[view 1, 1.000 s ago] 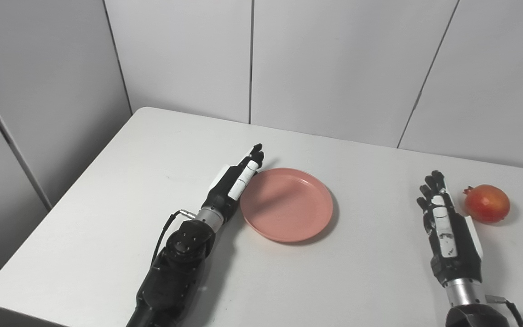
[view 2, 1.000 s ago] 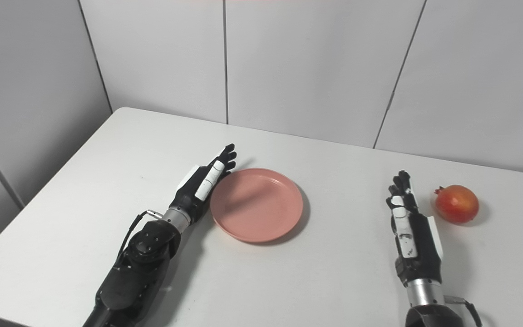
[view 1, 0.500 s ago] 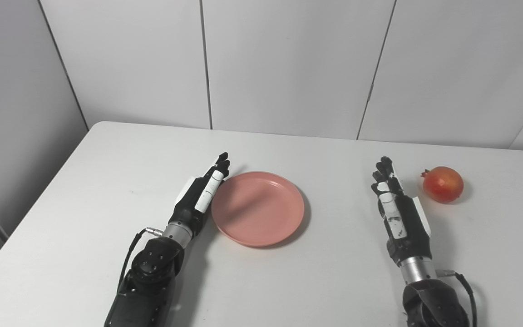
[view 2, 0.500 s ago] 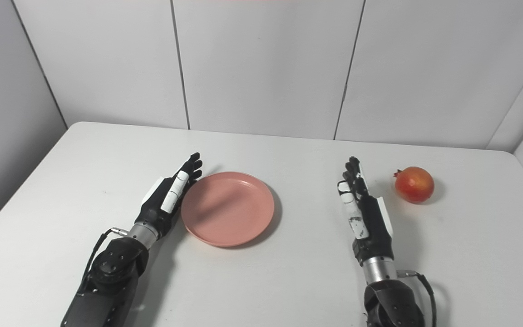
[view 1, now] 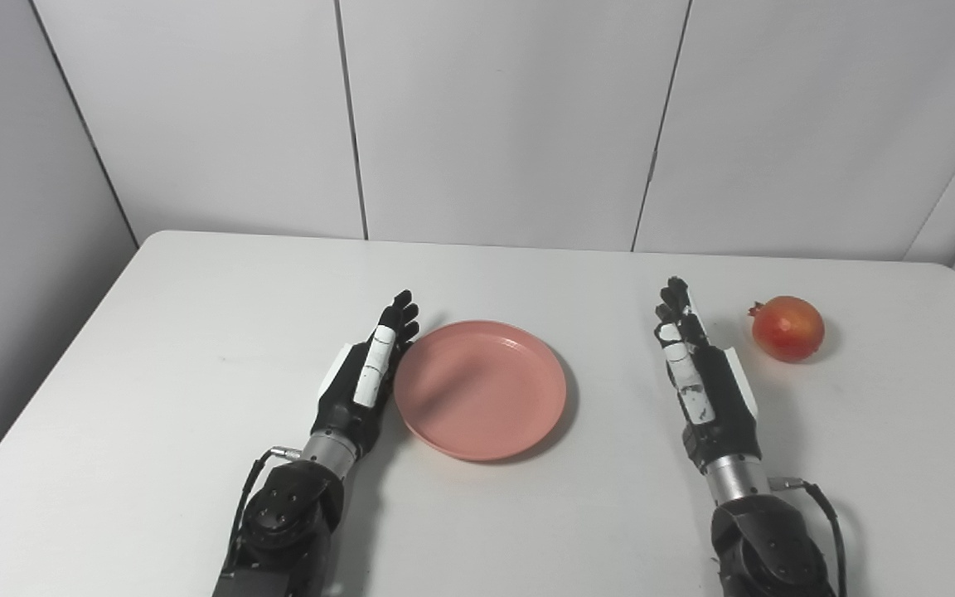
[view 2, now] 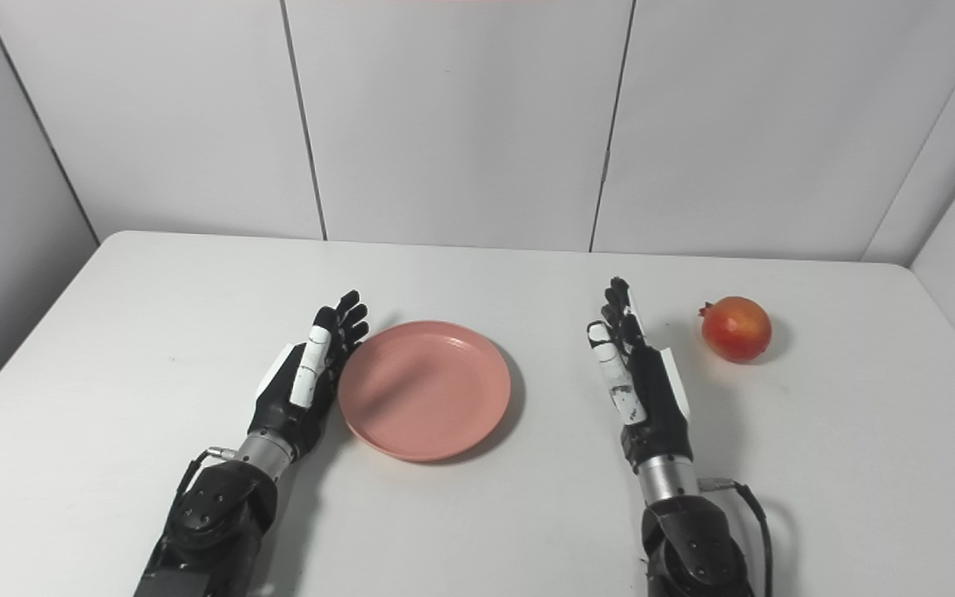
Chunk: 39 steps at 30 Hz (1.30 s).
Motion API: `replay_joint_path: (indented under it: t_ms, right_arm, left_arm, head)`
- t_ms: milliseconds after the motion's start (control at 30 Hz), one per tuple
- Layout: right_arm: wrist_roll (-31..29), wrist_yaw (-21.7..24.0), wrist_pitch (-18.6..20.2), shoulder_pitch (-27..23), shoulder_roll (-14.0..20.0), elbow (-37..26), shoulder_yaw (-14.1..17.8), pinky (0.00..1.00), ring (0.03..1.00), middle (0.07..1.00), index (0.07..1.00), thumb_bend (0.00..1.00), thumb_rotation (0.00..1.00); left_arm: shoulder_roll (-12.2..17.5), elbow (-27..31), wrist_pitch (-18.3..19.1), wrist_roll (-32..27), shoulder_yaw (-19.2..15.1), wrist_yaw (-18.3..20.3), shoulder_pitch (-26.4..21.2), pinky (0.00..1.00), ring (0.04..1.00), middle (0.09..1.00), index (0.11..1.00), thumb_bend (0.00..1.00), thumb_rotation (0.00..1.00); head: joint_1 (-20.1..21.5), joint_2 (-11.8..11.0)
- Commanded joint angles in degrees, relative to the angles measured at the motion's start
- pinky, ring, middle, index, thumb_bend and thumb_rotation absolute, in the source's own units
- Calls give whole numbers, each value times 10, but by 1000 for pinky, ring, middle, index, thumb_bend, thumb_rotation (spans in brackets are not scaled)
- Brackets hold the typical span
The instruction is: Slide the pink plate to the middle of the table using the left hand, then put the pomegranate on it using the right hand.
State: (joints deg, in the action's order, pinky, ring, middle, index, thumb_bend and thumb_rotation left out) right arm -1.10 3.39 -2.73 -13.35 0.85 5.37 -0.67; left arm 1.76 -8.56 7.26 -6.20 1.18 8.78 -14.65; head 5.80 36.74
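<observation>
We keep our left hand [view 1: 366, 385] flat and edge-on, fingers extended and holding nothing, its palm side against the left rim of the pink plate [view 1: 482, 390]; held like that it can act as a paddle for pushing. The plate sits near the centre of the frame on the white table [view 1: 154, 398], so we judge the slide close to done. Our right hand [view 1: 705, 381] stands right of centre, fingers straight and empty. The pomegranate [view 1: 788, 327] lies to its upper right, near but not touching.
</observation>
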Motion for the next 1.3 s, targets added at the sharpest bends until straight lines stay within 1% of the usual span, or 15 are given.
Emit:
replay_joint_path:
  t_ms: [0, 100, 333, 433, 500, 667, 767, 900, 1000, 1133, 1233, 1267]
  right_arm:
    - [2, -5, -12, -25, -4, -15, 0, 1000, 1000, 1000, 1000, 739, 900]
    - [4, -8, -10, -24, -6, -16, -1, 1000, 1000, 1000, 1000, 746, 900]
    - [5, -11, -13, -22, -10, -15, -3, 1000, 1000, 1000, 1000, 724, 893]
    - [6, -12, -10, -20, -11, -20, -5, 1000, 1000, 1000, 1000, 718, 896]
    - [3, -12, -6, -16, -13, -25, -5, 1000, 1000, 1000, 1000, 715, 890]
    - [0, -10, 7, -10, -11, -36, -3, 1000, 1000, 1000, 1000, 746, 885]
    - [-2, -8, 6, -9, -9, -36, -3, 1000, 1000, 1000, 1000, 753, 883]
    - [-4, -7, 10, -8, -8, -37, -4, 1000, 1000, 1000, 1000, 737, 893]
    - [-3, -8, 10, -8, -8, -39, -5, 1000, 1000, 1000, 1000, 732, 899]
    - [-4, -7, 7, -8, -9, -38, -5, 1000, 1000, 1000, 1000, 723, 891]
    - [-3, -8, 9, -8, -10, -38, -6, 1000, 1000, 1000, 1000, 721, 892]
    - [-2, -9, 10, -8, -10, -38, -6, 1000, 1000, 1000, 1000, 725, 896]
  left_arm:
    - [-13, 17, -20, -11, 0, 0, -2, 1000, 1000, 1000, 1000, 801, 1000]
    - [-22, 17, -27, -21, -5, 1, 3, 1000, 1000, 1000, 1000, 795, 1000]
    - [-31, 18, -41, -28, -4, 4, 13, 1000, 1000, 1000, 1000, 782, 1000]
    - [-36, 18, -50, -28, -1, 3, 18, 1000, 1000, 1000, 1000, 777, 1000]
    - [-42, 15, -62, -27, 1, 0, 22, 1000, 1000, 1000, 1000, 775, 1000]
    - [-56, 8, -83, -17, 3, -14, 29, 998, 1000, 1000, 1000, 780, 1000]
    - [-58, 10, -85, -1, 10, -22, 34, 992, 995, 1000, 1000, 772, 1000]
    - [-62, 20, -79, 18, 18, -36, 40, 964, 983, 1000, 973, 758, 1000]
    - [-63, 20, -87, 25, 23, -38, 39, 957, 984, 1000, 973, 736, 1000]
    - [-66, 14, -99, 20, 23, -35, 35, 951, 982, 1000, 978, 700, 1000]
    - [-67, 9, -102, 28, 26, -37, 29, 956, 983, 1000, 985, 702, 1000]
    - [-67, 9, -102, 30, 26, -38, 28, 961, 983, 1000, 985, 718, 1000]
  head:
    - [2, 0]
    - [6, 1]
    - [37, 0]
    - [37, 1]
    - [36, 2]
    - [33, 5]
    - [33, 6]
    - [32, 8]
    - [31, 9]
    - [32, 9]
    - [34, 9]
    - [34, 9]
